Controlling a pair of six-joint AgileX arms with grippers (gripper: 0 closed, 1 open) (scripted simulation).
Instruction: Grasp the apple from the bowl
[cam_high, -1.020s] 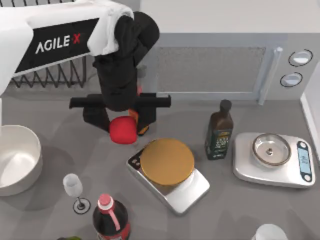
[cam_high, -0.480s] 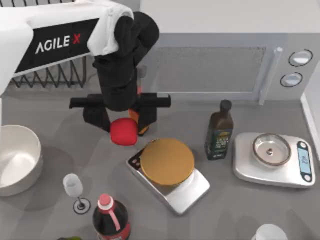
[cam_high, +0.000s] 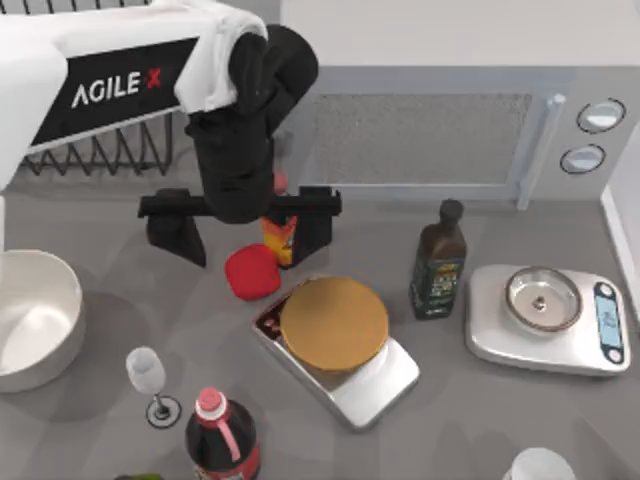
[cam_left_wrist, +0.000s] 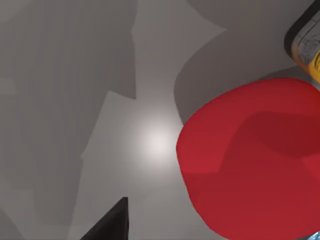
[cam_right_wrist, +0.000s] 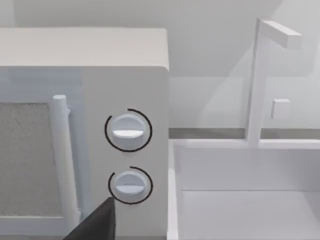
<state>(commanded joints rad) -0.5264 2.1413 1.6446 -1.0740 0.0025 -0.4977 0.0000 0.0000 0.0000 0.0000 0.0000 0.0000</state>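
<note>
At the desk's left edge you see the bowl (cam_high: 30, 318), white and deep, with nothing in it, so the fetching part of the job looks done: the apple (cam_high: 252, 272) is out of it and well apart from it. Moving right, the left hand (cam_high: 240, 232) hangs above the middle of the desk with its fingers spread wide, one dark finger (cam_high: 177, 237) to the apple's left and the other on its right, neither touching the fruit. The apple lies on the bare desk just beside the orange disc (cam_high: 333, 324) of the flat scale and just in front of a small orange-and-yellow carton (cam_high: 281, 240); in the left wrist view the apple (cam_left_wrist: 252, 160) sits below the camera on grey desk. From this you can judge the apple as let go, with nothing gripped now. It is nearly round, so no long axis or heading can be read. The right arm stays parked, its wrist camera looking at the microwave's knobs (cam_right_wrist: 128, 131).
</note>
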